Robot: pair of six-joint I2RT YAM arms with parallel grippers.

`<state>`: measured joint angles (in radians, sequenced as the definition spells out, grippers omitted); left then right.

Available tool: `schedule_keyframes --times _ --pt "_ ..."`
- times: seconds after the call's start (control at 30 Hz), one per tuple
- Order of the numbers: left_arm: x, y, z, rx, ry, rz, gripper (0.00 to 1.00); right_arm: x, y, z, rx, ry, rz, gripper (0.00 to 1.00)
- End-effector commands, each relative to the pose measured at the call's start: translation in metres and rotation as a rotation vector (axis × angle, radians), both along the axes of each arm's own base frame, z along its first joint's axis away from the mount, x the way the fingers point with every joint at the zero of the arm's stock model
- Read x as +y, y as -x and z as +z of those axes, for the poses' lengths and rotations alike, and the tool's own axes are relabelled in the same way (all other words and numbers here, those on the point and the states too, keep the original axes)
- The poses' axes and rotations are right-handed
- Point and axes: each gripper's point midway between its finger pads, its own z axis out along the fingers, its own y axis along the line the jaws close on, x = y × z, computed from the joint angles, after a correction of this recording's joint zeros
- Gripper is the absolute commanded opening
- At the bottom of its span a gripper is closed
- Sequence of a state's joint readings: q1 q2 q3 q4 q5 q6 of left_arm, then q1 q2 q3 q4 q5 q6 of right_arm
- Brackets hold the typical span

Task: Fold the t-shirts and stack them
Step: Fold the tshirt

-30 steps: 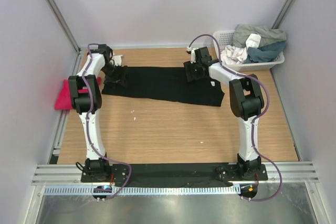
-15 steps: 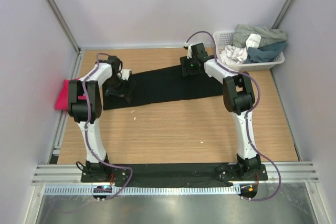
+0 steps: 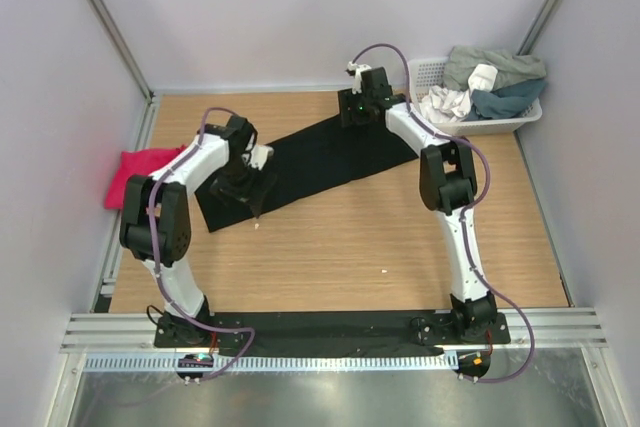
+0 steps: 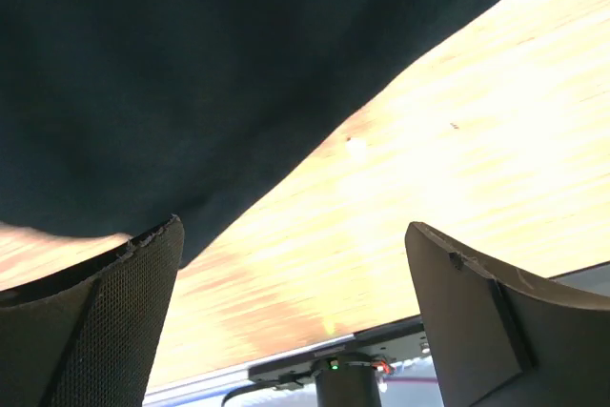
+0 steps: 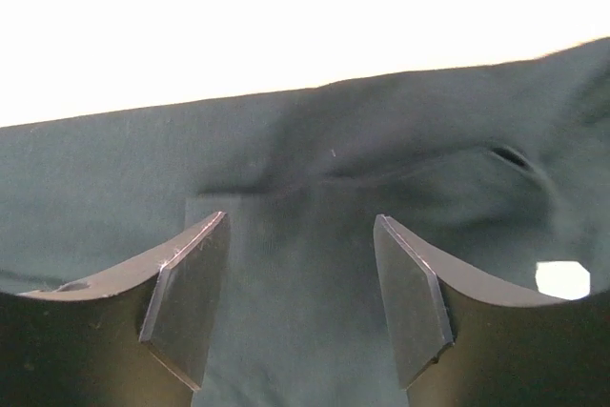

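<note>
Black t-shirt [image 3: 325, 157]: second ago we saw wide band across far table. Now strip about as wide, swung diagonal, low end near-left, high end far-right.
Pink t-shirt [image 3: 140, 172]: unmoved at left edge, apart from black one.
Left gripper [image 3: 252, 187] over low end, fingers spread, nothing between.
Right gripper [image 3: 360, 112] over high end, likewise spread.
We judge fold partway, stacking not begun.

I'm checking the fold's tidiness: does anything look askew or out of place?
Yes. The black t-shirt lies slanted across the table, not square to its edges, and the pink t-shirt reaches partly past the table's left edge.
</note>
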<state>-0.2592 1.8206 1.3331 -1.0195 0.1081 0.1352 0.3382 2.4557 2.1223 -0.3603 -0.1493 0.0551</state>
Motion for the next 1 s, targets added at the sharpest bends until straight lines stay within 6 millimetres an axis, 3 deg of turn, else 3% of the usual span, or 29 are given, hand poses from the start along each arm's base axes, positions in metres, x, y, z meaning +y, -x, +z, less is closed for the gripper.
schedule_keyframes --times 0.0,0.03,0.07,0.13,0.17,0.2,0.27,0.3,0.4,0.53,0.6,0.63,0.67,0.73,0.83,0.87,0.97 --pt "0.002 -0.036 0.059 -0.19 0.016 -0.009 1.0 -0.012 0.0 0.135 -0.242 -0.03 -0.028 0.68" --pt "0.001 -0.039 0.063 -0.198 0.015 -0.016 1.0 -0.016 0.009 0.128 -0.219 -0.024 -0.038 0.68" --pt "0.001 -0.043 0.065 -0.21 0.015 -0.028 1.0 -0.019 0.017 0.151 -0.247 -0.041 -0.044 0.68" --pt "-0.001 -0.058 0.065 -0.238 0.012 -0.058 1.0 -0.023 0.035 0.137 -0.188 -0.054 -0.06 0.68" --pt "-0.001 -0.063 0.063 -0.248 0.005 -0.067 1.0 -0.026 0.044 0.147 -0.191 -0.068 -0.068 0.68" --pt "-0.001 -0.072 0.061 -0.269 0.004 -0.084 0.99 -0.028 0.056 0.123 -0.124 -0.076 -0.09 0.68" --pt "0.001 -0.08 0.046 -0.265 -0.025 -0.099 1.0 -0.035 0.067 0.117 -0.102 -0.087 -0.138 0.68" --pt "0.002 -0.087 0.041 -0.28 -0.032 -0.11 1.0 -0.041 0.077 0.094 -0.05 -0.076 -0.163 0.68" --pt "0.004 -0.096 0.021 -0.265 -0.06 -0.118 1.0 -0.048 0.091 0.06 0.031 -0.081 -0.225 0.68" --pt "0.009 -0.102 -0.003 -0.243 -0.096 -0.127 0.99 -0.047 0.085 0.03 0.067 -0.068 -0.256 0.68" --pt "0.01 -0.103 -0.015 -0.222 -0.109 -0.126 1.0 -0.045 0.076 0.027 0.062 -0.065 -0.26 0.68" --pt "0.01 -0.102 -0.018 -0.215 -0.114 -0.127 1.0 -0.045 0.074 0.013 0.087 -0.052 -0.259 0.68" --pt "0.01 -0.102 -0.021 -0.21 -0.116 -0.121 1.0 -0.043 0.069 0.013 0.079 -0.054 -0.259 0.68" --pt "0.011 -0.098 -0.024 -0.199 -0.124 -0.115 1.0 -0.042 0.065 -0.003 0.103 -0.044 -0.261 0.68" --pt "0.009 -0.086 -0.029 -0.194 -0.153 -0.13 1.0 -0.039 0.061 -0.021 0.124 -0.03 -0.246 0.68" --pt "0.007 -0.074 -0.036 -0.173 -0.17 -0.15 0.99 -0.036 0.057 -0.021 0.121 -0.034 -0.242 0.68" --pt "-0.002 -0.062 -0.04 -0.183 -0.199 -0.193 0.99 -0.029 0.051 -0.031 0.139 -0.044 -0.222 0.68"
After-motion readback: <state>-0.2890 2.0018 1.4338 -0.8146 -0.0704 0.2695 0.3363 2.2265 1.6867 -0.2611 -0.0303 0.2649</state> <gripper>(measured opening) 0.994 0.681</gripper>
